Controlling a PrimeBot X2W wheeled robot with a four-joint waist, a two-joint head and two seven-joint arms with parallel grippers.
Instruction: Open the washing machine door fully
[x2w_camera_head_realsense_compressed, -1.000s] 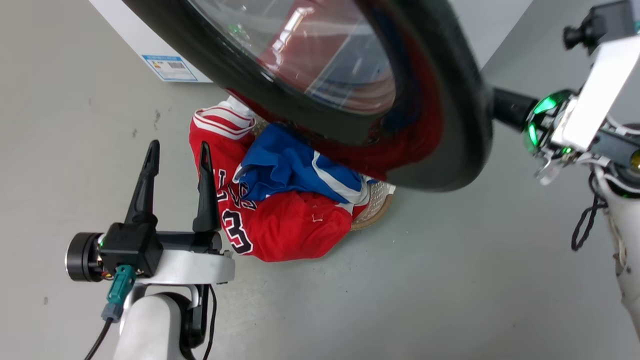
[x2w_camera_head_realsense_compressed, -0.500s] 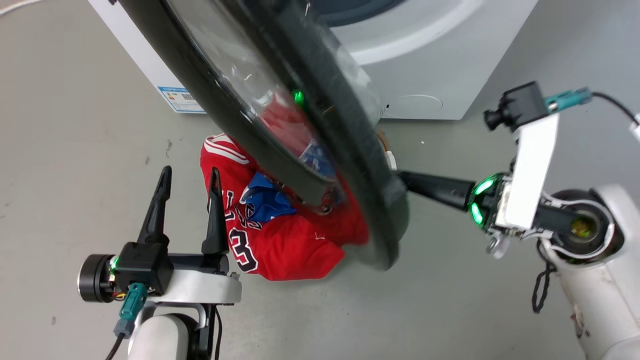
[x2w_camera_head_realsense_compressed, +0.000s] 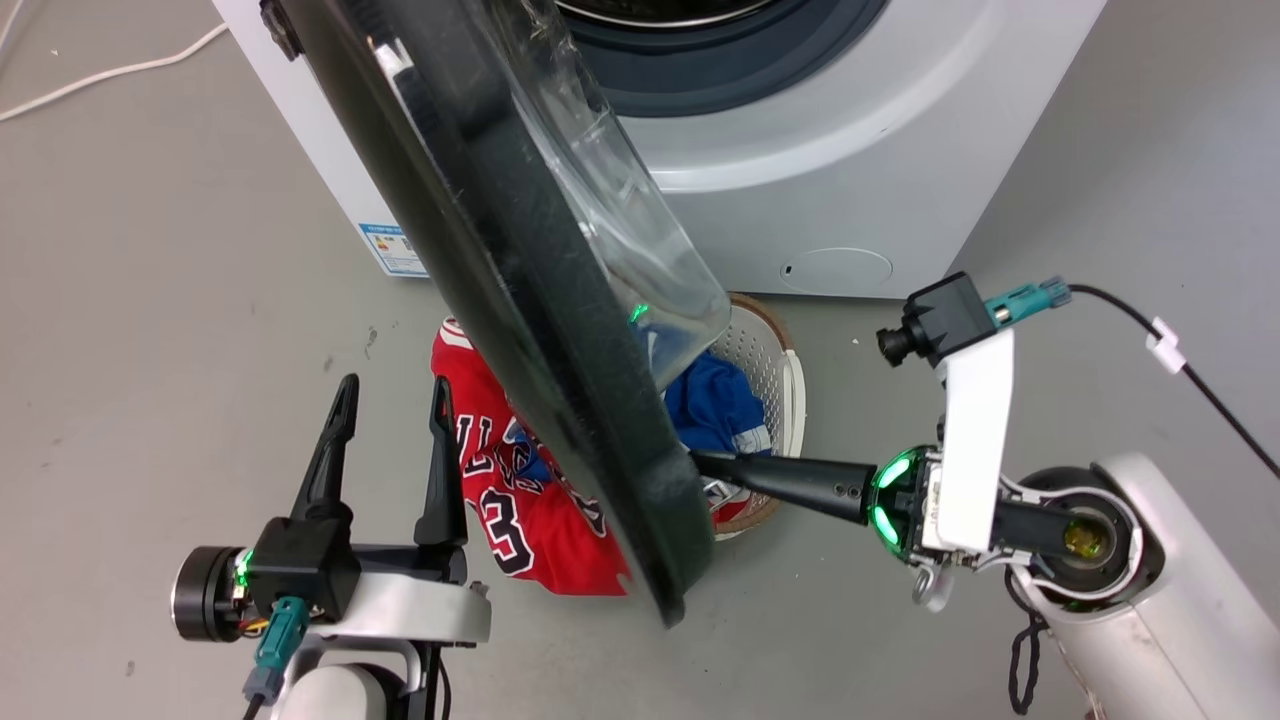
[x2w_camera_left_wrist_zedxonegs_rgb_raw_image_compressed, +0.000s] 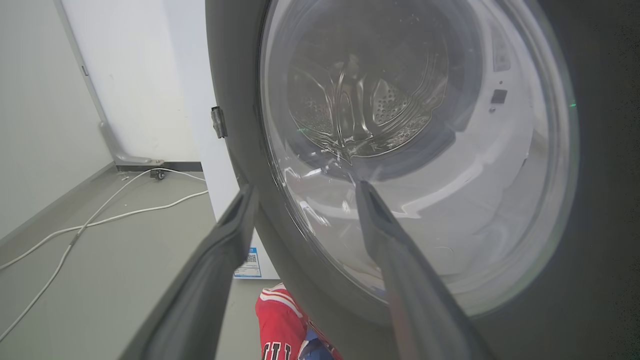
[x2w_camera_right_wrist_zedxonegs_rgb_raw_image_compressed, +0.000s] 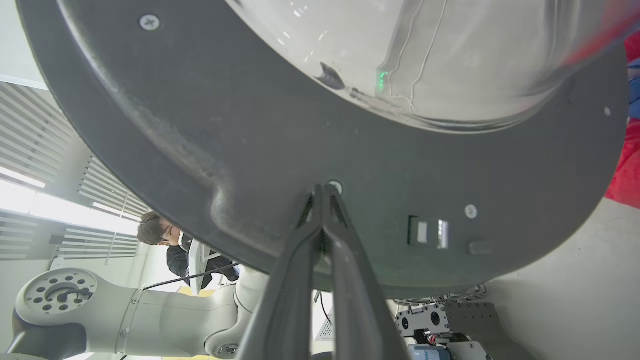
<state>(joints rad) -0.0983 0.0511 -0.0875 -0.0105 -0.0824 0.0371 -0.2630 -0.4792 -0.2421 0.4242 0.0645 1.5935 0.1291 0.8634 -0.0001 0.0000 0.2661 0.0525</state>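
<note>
The white washing machine (x2w_camera_head_realsense_compressed: 850, 180) stands at the top of the head view, its drum opening uncovered. Its black washing machine door (x2w_camera_head_realsense_compressed: 520, 300) hangs open, nearly edge-on, with the clear glass bowl (x2w_camera_head_realsense_compressed: 620, 230) bulging to the right. My right gripper (x2w_camera_head_realsense_compressed: 700, 462) is shut, its tips touching the door's inner face near the lower rim. In the right wrist view the right gripper (x2w_camera_right_wrist_zedxonegs_rgb_raw_image_compressed: 322, 189) meets the door (x2w_camera_right_wrist_zedxonegs_rgb_raw_image_compressed: 200, 125) by a screw. My left gripper (x2w_camera_head_realsense_compressed: 393, 385) is open and holds nothing, left of the door. In the left wrist view the left gripper (x2w_camera_left_wrist_zedxonegs_rgb_raw_image_compressed: 302, 192) faces the door (x2w_camera_left_wrist_zedxonegs_rgb_raw_image_compressed: 590, 250).
A white perforated laundry basket (x2w_camera_head_realsense_compressed: 780, 370) lies on the floor below the door, with a red jersey (x2w_camera_head_realsense_compressed: 490, 480) and a blue garment (x2w_camera_head_realsense_compressed: 715, 410) spilling out. A white cable (x2w_camera_head_realsense_compressed: 100, 75) runs along the floor at far left. A person (x2w_camera_right_wrist_zedxonegs_rgb_raw_image_compressed: 160, 232) sits beyond the door.
The door has swung further from the machine, going from nearly face-on to nearly edge-on, with the shut right gripper following its inner face. The camera has shifted. The left gripper stays open.
</note>
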